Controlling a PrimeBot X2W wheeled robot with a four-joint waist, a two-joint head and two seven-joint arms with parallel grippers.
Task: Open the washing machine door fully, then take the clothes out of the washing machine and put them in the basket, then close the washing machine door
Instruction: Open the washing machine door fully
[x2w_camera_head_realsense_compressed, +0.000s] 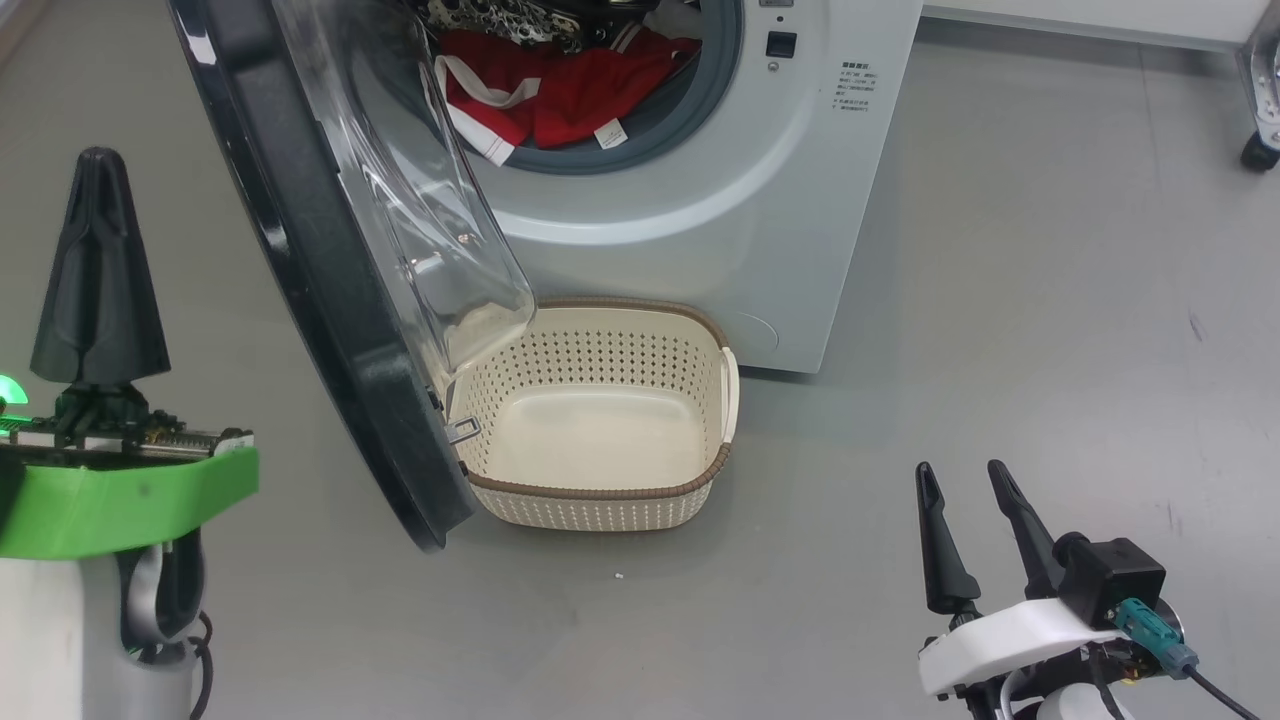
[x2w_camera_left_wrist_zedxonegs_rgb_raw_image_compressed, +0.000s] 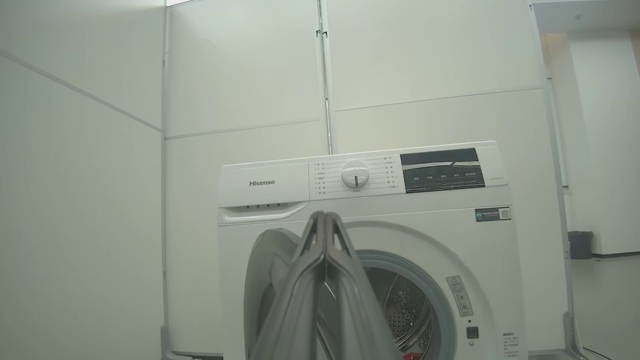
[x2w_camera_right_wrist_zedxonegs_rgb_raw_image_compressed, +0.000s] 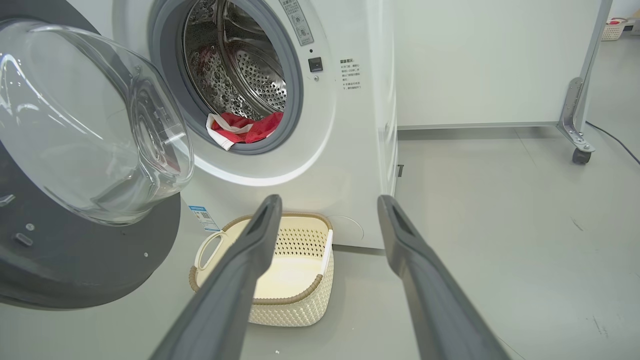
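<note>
Big round door with a glossy black rim and glass bowl (x2w_camera_head_realsense_compressed: 320, 300) stands open off the white front-loading washing machine (x2w_camera_head_realsense_compressed: 780, 200), its lower edge overlapping the left end of the small cream perforated basket (x2w_camera_head_realsense_compressed: 600, 512). Red clothes with white trim (x2w_camera_head_realsense_compressed: 570, 95) lie at the drum's lip. To the right there's loads of bare grey floor (x2w_camera_head_realsense_compressed: 1000, 350). Left gripper (x2w_camera_head_realsense_compressed: 97, 160) is pinched together and empty; right gripper (x2w_camera_head_realsense_compressed: 960, 470) is spread apart and empty. The left wrist view adds the white control dial (x2w_camera_left_wrist_zedxonegs_rgb_raw_image_compressed: 355, 174), the right wrist view the steel drum (x2w_camera_right_wrist_zedxonegs_rgb_raw_image_compressed: 250, 75).

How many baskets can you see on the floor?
2. One basket sits before the washing machine, by its open door; another basket stands far off past the wheeled partition. More may be hidden.
</note>
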